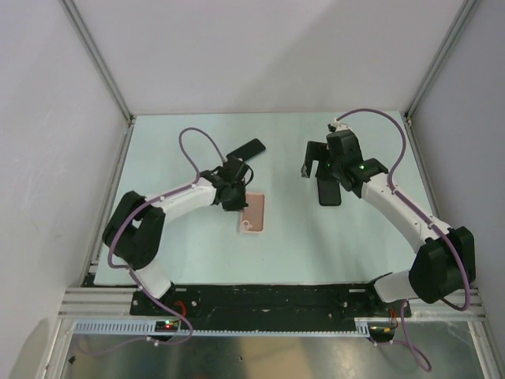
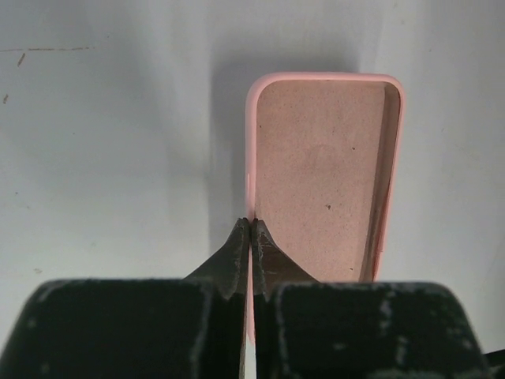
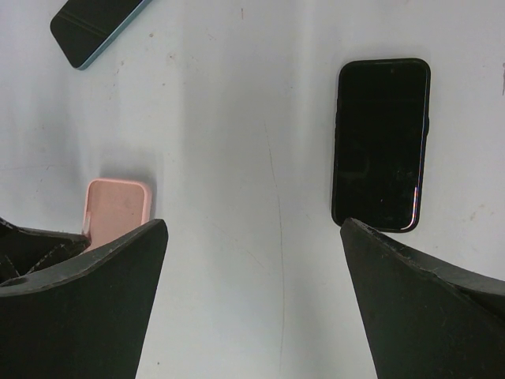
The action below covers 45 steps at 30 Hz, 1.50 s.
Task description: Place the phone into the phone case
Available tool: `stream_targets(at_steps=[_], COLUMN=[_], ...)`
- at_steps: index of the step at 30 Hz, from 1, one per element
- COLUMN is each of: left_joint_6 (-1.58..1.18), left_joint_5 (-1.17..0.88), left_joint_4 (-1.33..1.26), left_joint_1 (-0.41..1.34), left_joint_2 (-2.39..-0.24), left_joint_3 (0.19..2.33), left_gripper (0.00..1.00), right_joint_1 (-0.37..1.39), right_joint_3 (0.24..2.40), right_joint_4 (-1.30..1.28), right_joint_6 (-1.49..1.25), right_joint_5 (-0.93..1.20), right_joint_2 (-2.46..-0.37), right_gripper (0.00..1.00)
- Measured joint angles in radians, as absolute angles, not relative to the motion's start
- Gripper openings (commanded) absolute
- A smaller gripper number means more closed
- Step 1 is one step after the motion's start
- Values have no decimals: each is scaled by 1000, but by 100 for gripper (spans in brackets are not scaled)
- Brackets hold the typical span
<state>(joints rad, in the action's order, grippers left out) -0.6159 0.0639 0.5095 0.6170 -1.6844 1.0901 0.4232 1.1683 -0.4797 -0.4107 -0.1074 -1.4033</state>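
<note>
The salmon-pink phone case (image 1: 254, 213) lies open side up on the table, left of centre. My left gripper (image 1: 234, 195) is shut on the case's left rim; in the left wrist view the fingertips (image 2: 251, 224) pinch that wall of the case (image 2: 323, 174). A black phone (image 1: 329, 192) lies screen up right of centre. My right gripper (image 1: 322, 167) hangs open and empty above the table by its far end. In the right wrist view the gripper (image 3: 252, 225) is wide open, with the phone (image 3: 381, 142) to the right and the case (image 3: 117, 207) to the left.
A second dark phone with a blue edge (image 1: 246, 150) lies at an angle behind the left gripper, and it also shows in the right wrist view (image 3: 93, 25). Grey walls and metal rails (image 1: 117, 178) bound the pale table.
</note>
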Motion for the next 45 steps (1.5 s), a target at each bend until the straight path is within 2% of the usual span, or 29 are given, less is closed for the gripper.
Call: stream_targets(at_steps=[6,11,12,14,17,18,20,22,23,24,25,26,27,31,35,40,45], left_joint_6=[-672,-493,-445,-363,-250,-224,-186,-183,-188,-214,-259,-318,-385,-765,-1135,-1388,-1490], left_joint_5=[85,3,-22,-64,-121,-136,-154,-150,-141,-125,-97,-70,-40,110,230,260,262], left_joint_4=[461,447,451,455,469,474,485,494,498,506,515,522,521,526,572,560,556], left_joint_1=[644,656,657,659,659,659,658,654,653,652,651,649,649,671,778,839,845], left_joint_2=[-1697,-1744,-1755,-1775,-1805,-1812,-1814,-1814,-1814,-1810,-1802,-1784,-1757,-1551,-1397,-1481,-1575], left_joint_3=[1090,1137,1157,1194,1253,1266,1275,1278,1278,1278,1275,1268,1247,1063,926,926,932], left_gripper=[0,1,5,21,58,67,75,74,68,58,42,35,32,37,39,38,37], right_joint_1=[424,423,423,424,424,426,431,440,445,448,451,455,457,456,456,456,456], right_joint_3=[1166,1166,1166,1166,1166,1166,1166,1166,1166,1166,1166,1166,1166,1165,1165,1165,1165], right_joint_4=[-478,-477,-477,-473,-464,-457,-443,-432,-429,-429,-429,-429,-429,-428,-429,-431,-434], right_joint_6=[-411,-410,-410,-408,-399,-392,-380,-366,-360,-353,-345,-340,-337,-329,-326,-322,-321], right_joint_5=[-107,-107,-107,-102,-81,-72,-57,-44,-40,-36,-34,-32,-31,-30,-30,-29,-29], right_joint_2=[-1403,-1403,-1403,-1403,-1409,-1415,-1435,-1458,-1470,-1483,-1494,-1501,-1506,-1508,-1507,-1501,-1480], right_gripper=[98,99,99,99,99,99,99,99,99,99,99,99,99,99,99,99,99])
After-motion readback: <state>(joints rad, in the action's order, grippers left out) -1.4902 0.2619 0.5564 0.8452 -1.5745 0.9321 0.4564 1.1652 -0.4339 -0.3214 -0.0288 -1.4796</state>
